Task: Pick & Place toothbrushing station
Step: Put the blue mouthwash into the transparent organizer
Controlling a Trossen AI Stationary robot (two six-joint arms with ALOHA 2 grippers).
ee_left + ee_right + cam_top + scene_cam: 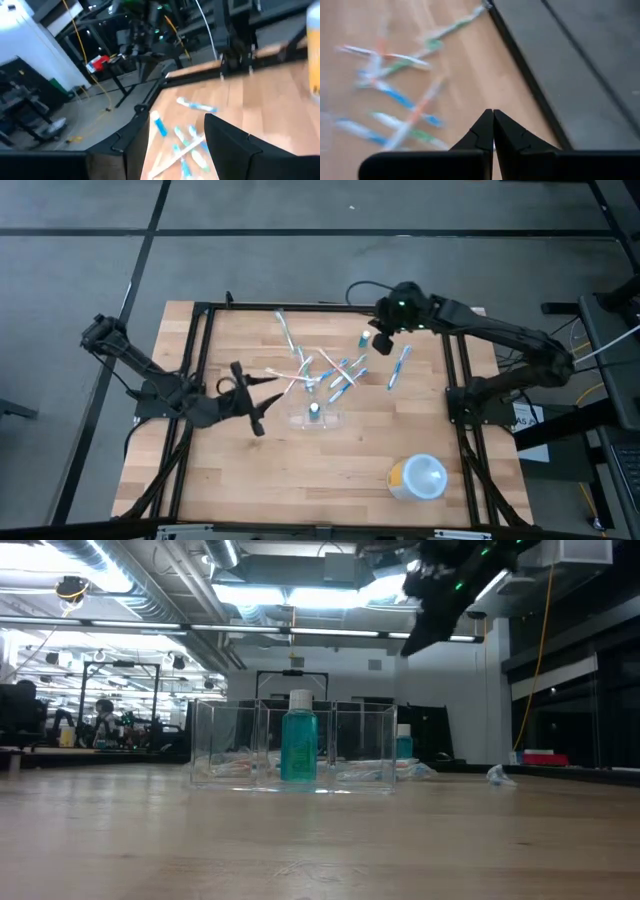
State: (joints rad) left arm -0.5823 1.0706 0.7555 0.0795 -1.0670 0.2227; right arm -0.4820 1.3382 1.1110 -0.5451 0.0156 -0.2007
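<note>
Both arms are showing matte black, jointed links. Right arm (500,335) is glowing with a green indicator light near its wrist; a dark cable is looping behind it. Right gripper (493,131) fingers are black, wedge-shaped, tapering to points.

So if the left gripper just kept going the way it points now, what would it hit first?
Probably the toothbrush pile. In the high view the left gripper points across the table toward the toothbrush pile by that clear holder with the small teal bottle inside. Its height above the wood is unclear, so it might pass over it.
</note>
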